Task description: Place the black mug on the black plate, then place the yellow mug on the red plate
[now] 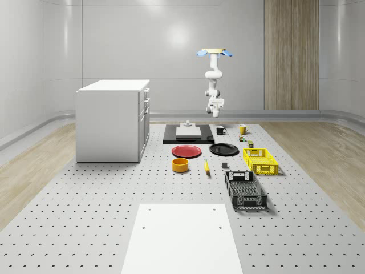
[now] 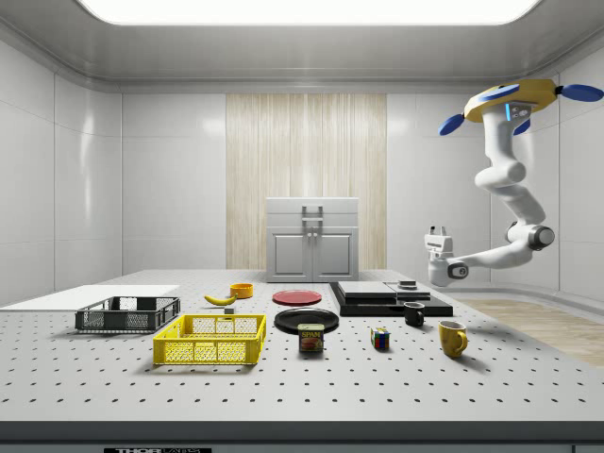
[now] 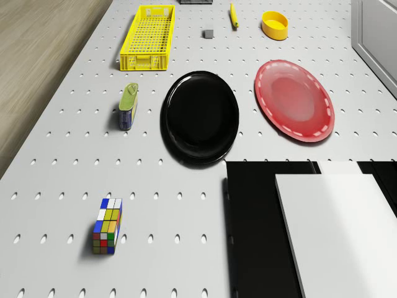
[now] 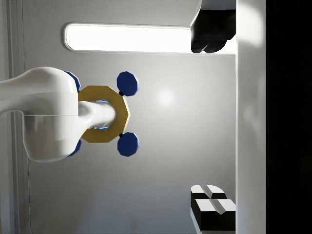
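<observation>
Drone [image 2: 514, 102] hovers high over the far end of the counter [image 1: 102, 194], on the mugs' side. The arm [image 2: 510, 203] hangs down and folds back, so the pincer [image 2: 436, 229] points upward, held in the air above the black mug [image 2: 414, 314] and touching nothing. Wrist view looks back up at the drone's underside. Fingers [image 4: 212, 204] stand well apart, with nothing between them.

Black mug: upright on the counter, just beside the black slab [image 1: 171, 138], on the whole-scene view's right of it. Not on a plate.
Yellow mug [image 1: 242, 129]: upright on the counter, near the black mug and further to that view's right.

Black plate [image 3: 200, 117] and red plate [image 3: 294, 100] lie side by side, near the slab's front edge. Both faces are bare.

Containers:
- Yellow crate [image 3: 147, 37]: past the black plate; drone view shows only its mesh floor.
- Black crate [image 1: 245, 190]: nearer the whole-scene camera than the yellow one; only its mesh shows inside.
- Yellow bowl [image 3: 275, 25]: beyond the red plate, its inside plain yellow. A banana [image 3: 234, 15] lies beside it on the counter.

Loose on the counter: a tin [image 3: 128, 107] beside the black plate, and a puzzle cube [image 3: 107, 225] near the slab. A white block [image 3: 338, 236] sits on the slab. A white cabinet [image 1: 114, 120] stands at the whole-scene view's left.
</observation>
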`<state>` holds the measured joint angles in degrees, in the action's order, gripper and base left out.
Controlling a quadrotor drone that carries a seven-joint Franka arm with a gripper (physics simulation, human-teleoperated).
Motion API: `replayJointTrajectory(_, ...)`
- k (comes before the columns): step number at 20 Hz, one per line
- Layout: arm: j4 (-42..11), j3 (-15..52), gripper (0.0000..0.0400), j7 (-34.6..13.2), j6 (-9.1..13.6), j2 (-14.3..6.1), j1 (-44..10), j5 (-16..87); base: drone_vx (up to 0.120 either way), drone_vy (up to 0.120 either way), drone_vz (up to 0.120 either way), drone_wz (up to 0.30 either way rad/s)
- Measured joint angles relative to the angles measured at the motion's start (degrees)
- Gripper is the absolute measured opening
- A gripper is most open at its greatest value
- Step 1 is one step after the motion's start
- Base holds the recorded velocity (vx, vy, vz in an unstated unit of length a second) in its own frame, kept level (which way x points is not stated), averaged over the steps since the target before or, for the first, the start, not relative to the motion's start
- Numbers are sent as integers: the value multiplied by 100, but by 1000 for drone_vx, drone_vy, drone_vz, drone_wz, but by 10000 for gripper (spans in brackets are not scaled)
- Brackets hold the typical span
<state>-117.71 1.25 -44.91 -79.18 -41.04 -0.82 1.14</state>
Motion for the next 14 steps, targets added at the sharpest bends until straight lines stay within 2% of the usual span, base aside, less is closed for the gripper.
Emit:
replayJointTrajectory(8,-41,274,400,-50,-39,-29,-84,384,120,0,0,0)
replayJointTrajectory(14,-174,907,400,-173,-83,-74,-282,1279,120,0,0,0)
